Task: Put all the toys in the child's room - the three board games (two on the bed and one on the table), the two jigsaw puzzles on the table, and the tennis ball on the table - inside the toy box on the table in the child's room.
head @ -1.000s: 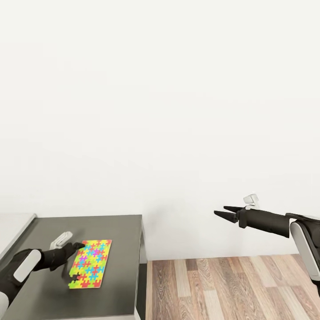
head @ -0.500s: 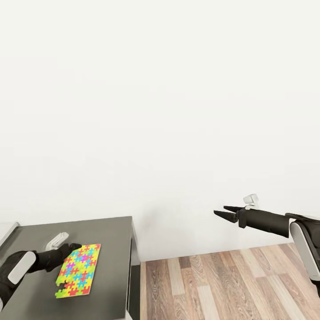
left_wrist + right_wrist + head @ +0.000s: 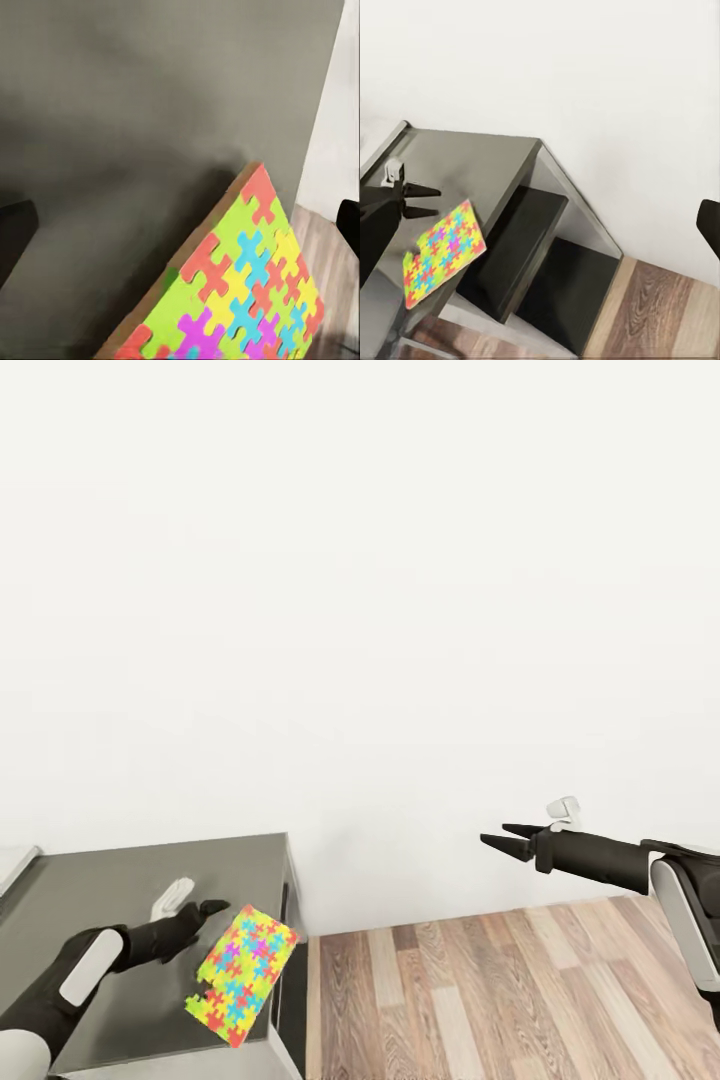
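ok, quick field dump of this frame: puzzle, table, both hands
puzzle: jigsaw sheet, tilted, hanging over the table's right edge
table: grey top, black shelves under it in the right wrist view
left hand: open, beside the puzzle's upper left edge, not gripping it
right hand: open, empty, in the air over the wood floor
risk: puzzle looks likely to slide off the edge
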Tool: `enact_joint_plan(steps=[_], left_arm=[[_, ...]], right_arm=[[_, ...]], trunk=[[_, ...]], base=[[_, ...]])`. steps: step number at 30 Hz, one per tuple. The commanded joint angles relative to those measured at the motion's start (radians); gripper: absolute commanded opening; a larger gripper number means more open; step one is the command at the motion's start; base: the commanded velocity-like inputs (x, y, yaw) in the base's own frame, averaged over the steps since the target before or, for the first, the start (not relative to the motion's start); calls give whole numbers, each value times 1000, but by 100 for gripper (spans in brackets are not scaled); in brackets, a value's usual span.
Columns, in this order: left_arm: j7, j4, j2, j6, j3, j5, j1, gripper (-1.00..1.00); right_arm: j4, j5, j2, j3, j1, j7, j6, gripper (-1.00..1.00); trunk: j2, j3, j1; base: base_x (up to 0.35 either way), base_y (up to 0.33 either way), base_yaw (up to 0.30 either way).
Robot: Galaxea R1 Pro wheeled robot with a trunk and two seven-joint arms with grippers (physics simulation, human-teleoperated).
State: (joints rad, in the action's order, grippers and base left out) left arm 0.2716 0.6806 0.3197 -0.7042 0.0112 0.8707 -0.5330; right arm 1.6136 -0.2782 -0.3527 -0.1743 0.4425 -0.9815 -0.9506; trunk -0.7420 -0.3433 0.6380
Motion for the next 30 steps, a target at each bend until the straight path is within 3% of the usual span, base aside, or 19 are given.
enact_joint_plan(steps=[1, 5, 12, 15, 17, 20, 22, 25, 26, 27, 29, 30], left_arm=[[4, -81, 0, -3, -1, -4, 0, 100], [12, -81, 2, -3, -2, 18, 2, 100], [19, -74, 5, -3, -1, 24, 5, 100], [60, -61, 6, -3, -1, 25, 9, 100], [103, -53, 8, -3, 0, 24, 16, 100], [173, -21, 12, -1, 2, 25, 30, 100], [215, 55, 16, -3, 19, 25, 64, 100], [246, 304, 20, -11, 107, 22, 177, 100], [249, 420, 19, -15, 146, 21, 226, 100], [249, 477, 17, -19, 162, 20, 248, 100], [245, 657, 11, -68, 201, 23, 307, 100], [243, 689, 8, -89, 207, 24, 315, 100]], right_arm=[[-1, 1, 0, 0, 1, -3, -4, 100], [-1, 1, 0, 1, 1, -3, -4, 100], [-36, 0, 7, 4, 2, 13, -8, 100], [-129, -2, 48, 4, 8, 58, -15, 100], [-225, -3, 104, 0, 22, 106, -18, 100], [-284, -5, 133, -3, 33, 143, -23, 100], [-326, -7, 143, -3, 37, 152, -32, 100], [-521, -12, 158, 6, 64, 132, -42, 100], [-650, -11, 173, 16, 110, 108, -41, 100], [-724, -9, 182, 24, 138, 95, -39, 100], [-1003, -2, 208, 92, 243, 53, -8, 100], [-1051, 0, 214, 118, 261, 43, 9, 100]], trunk=[[-1, -1, 0], [-1, -1, 0], [-1, -1, 0], [-1, -1, 0], [-1, -1, 0], [-1, -1, 0], [-1, -1, 0], [-1, -1, 0], [-1, -1, 0], [-1, -1, 0], [-1, -1, 0], [-1, -1, 0]], base=[[-150, -86, 0], [-65, -37, 0], [-10, -6, 0], [-2, -1, 0], [0, 0, 0], [0, 0, 0], [0, 0, 0], [0, 0, 0], [0, 0, 0], [0, 0, 0], [0, 0, 0], [0, 0, 0]])
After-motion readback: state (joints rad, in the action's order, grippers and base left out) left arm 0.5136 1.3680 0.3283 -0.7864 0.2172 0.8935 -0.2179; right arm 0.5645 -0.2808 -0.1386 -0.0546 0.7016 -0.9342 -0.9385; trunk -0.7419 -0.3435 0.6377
